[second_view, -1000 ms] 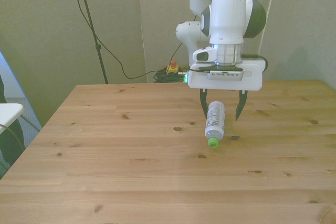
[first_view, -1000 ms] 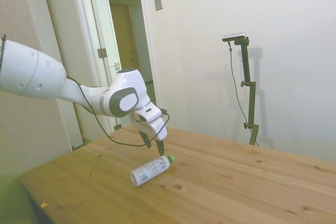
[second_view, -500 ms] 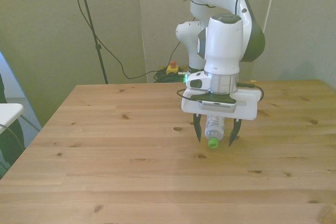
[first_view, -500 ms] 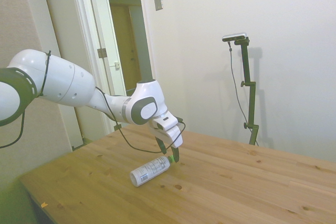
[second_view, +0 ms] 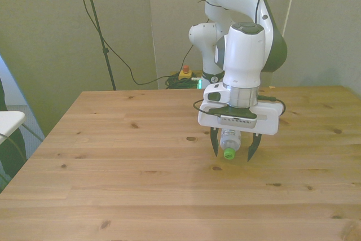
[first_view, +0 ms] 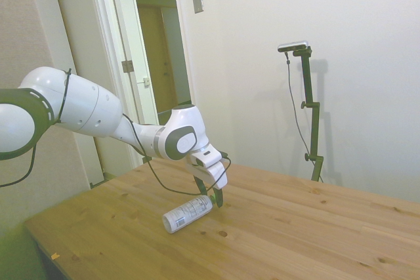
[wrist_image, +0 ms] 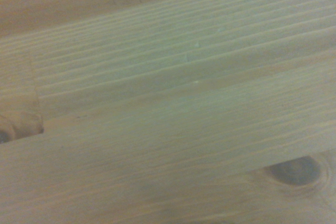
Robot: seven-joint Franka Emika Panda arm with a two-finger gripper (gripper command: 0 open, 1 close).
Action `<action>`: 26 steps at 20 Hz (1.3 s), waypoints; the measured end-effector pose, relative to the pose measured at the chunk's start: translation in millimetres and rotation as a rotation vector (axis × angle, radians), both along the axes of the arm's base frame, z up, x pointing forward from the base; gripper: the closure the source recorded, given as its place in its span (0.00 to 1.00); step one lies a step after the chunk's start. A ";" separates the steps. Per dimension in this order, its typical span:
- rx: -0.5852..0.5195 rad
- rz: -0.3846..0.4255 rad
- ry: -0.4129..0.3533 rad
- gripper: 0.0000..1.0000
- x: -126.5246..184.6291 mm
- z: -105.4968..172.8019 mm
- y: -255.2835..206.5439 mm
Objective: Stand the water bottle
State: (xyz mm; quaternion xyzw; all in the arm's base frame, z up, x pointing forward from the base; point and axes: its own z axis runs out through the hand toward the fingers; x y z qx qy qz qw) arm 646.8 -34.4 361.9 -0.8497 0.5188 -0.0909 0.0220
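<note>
The tool (second_view: 232,153) had come down, fingers apart, straddling the green-capped neck of the water bottle (first_view: 188,212), which lay flat on the surface (second_view: 113,184); gripping seemed next.

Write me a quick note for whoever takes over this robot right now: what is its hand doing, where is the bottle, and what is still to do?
Hand: open, lowered to the table, one finger on each side of the bottle's cap end; no grip yet.
Water bottle: lying on its side on the wooden table, green cap pointing at the front camera.
Done: the hand is in place around the neck.
Left: close on the bottle, tip it upright, set it standing, let go.
</note>
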 end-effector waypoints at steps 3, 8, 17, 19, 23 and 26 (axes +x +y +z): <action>0.000 -0.001 0.004 1.00 -0.1 -2.6 0.5; -0.001 -0.012 0.007 1.00 -0.4 -4.3 -2.2; 0.000 -0.015 0.029 1.00 -2.9 -8.0 -2.3; 0.002 -0.023 0.030 1.00 -3.1 -8.1 -2.1; 0.012 -0.075 0.020 1.00 -2.6 -3.8 4.6; 0.021 -0.124 -0.005 1.00 -2.1 7.2 12.6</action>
